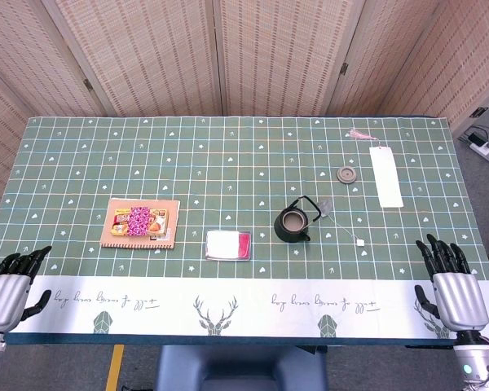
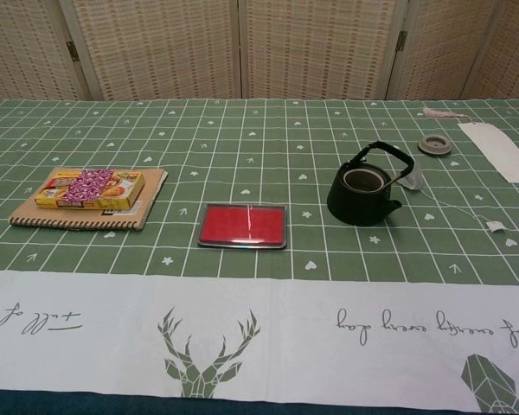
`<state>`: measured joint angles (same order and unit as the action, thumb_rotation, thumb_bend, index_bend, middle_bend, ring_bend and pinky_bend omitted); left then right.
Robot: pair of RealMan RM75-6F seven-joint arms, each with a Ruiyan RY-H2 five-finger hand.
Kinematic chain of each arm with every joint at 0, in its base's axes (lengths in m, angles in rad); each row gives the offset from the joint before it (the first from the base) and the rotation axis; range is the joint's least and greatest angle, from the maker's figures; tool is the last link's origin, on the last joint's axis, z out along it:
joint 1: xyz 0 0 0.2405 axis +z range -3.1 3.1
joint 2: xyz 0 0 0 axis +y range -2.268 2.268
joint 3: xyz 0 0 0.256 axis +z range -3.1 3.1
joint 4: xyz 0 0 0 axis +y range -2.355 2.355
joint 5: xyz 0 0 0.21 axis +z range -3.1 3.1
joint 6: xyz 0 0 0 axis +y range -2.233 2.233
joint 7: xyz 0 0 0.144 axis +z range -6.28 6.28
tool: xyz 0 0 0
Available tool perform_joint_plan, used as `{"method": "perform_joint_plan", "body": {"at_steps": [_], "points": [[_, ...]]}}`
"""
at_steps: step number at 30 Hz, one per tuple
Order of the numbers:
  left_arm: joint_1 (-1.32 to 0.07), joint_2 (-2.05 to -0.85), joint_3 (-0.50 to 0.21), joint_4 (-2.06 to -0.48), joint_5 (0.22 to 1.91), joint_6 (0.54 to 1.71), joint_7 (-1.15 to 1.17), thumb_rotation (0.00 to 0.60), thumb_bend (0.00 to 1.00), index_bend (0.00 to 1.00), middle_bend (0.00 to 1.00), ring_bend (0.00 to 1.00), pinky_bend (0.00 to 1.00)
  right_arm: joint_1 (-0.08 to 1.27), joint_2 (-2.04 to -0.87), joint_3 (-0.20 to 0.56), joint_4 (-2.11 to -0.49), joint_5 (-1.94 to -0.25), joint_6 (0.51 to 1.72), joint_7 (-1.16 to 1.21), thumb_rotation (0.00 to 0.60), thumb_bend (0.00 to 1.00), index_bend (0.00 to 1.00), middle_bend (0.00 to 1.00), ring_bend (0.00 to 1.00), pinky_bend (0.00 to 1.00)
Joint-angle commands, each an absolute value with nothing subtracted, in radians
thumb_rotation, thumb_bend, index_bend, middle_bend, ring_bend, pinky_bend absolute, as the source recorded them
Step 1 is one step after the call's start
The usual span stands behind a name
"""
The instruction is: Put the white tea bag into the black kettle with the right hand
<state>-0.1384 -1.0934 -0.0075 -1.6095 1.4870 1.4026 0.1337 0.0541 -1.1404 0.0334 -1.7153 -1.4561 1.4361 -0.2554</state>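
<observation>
A colourful snack box (image 1: pixel 138 221) lay on a tan notebook (image 1: pixel 169 228) at the table's left; a red ink pad (image 2: pixel 243 225) sat near the middle; a small grey lid (image 1: pixel 346 173) rested just beside a long white bookmark (image 1: pixel 386 177) with a pink tassel (image 1: pixel 359 133).

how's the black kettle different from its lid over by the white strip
The black kettle is tall and bulbous with a raised handle; the lid is a small flat disc. The kettle is black, while the lid looks grey. The kettle stands open near the table's middle, with the white tea bag beside it; the lid lies apart, farther back, near the white strip. Both are round and rest on the green tablecloth.
</observation>
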Motion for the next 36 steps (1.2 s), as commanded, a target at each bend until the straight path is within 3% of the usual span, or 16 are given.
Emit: {"method": "perform_joint_plan", "body": {"at_steps": [1,13,22,30,36], "points": [[-0.139,-1.094,-0.007,-1.609,1.487,1.401,0.137,0.6,0.35,0.07,0.14,0.18,0.14,0.055,-1.141,0.033,-1.715,-1.455,1.435,-0.258,0.6,0.42,0.0,0.0,0.0,0.0],[-0.132,-1.092,-0.008,-1.614,1.488,1.412,0.133,0.6,0.35,0.07,0.14,0.18,0.14,0.057,-1.149,0.027,-1.707,-1.483,1.447,-0.264,0.6,0.42,0.0,0.0,0.0,0.0],[-0.127,-1.093,-0.006,-1.62,1.493,1.418,0.14,0.6,0.35,0.07,0.14,0.19,0.14,0.118,-1.225,0.021,-1.482,-1.553,1.392,-0.224,0.6,0.42,0.01,0.0,0.0,0.0],[-0.129,-1.096,-0.01,-1.622,1.48,1.412,0.155,0.6,0.35,0.07,0.14,0.19,0.14,0.178,-1.384,0.016,-1.178,-1.605,1.36,-0.056,0.6,0.42,0.26,0.0,0.0,0.0],[-0.124,-1.09,-0.007,-1.626,1.488,1.419,0.142,0.6,0.38,0.07,0.15,0.19,0.14,0.219,-1.487,0.008,-1.033,-1.624,1.331,0.054,0.6,0.42,0.33,0.0,0.0,0.0]]}}
